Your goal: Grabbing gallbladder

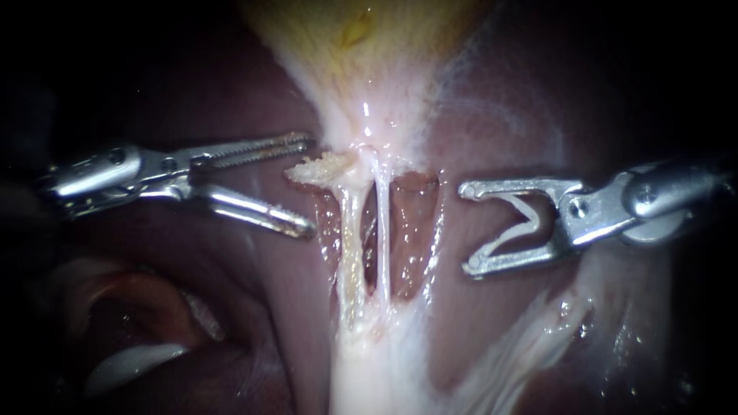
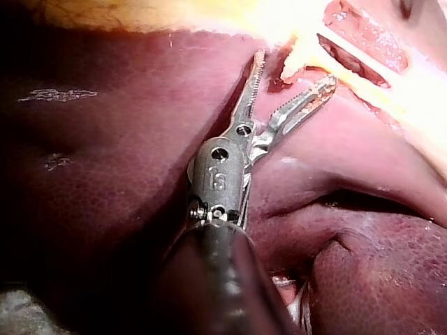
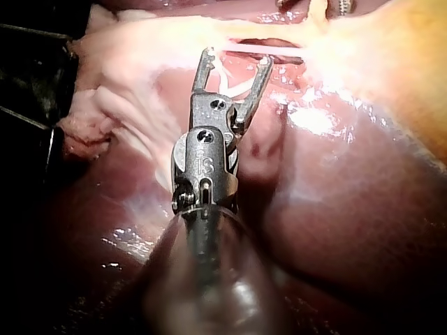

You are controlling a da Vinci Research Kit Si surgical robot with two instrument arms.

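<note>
The pale yellow gallbladder [image 1: 369,46] narrows to a white neck [image 1: 361,134]. Below it, two thin tubes, the left [image 1: 350,246] and the right [image 1: 382,238], run across an opened window of tissue. My left instrument [image 1: 307,184] has serrated jaws that stand open just left of the neck. A frayed tag of tissue [image 1: 323,167] lies right ahead of its tips, ungripped. The left wrist view shows those jaws [image 2: 295,70] spread beside the gallbladder's [image 2: 209,14] lower edge. My right instrument [image 1: 467,228] is open right of the tubes, clear of tissue. Its jaws [image 3: 237,56] face the tubes [image 3: 265,43].
Dark red liver [image 1: 500,115] surrounds the dissected area on both sides, with a deep fold [image 1: 138,307] at lower left. White fibrous tissue [image 1: 369,369] fans out below the tubes. The liver [image 2: 105,139] lies under the left instrument's shaft.
</note>
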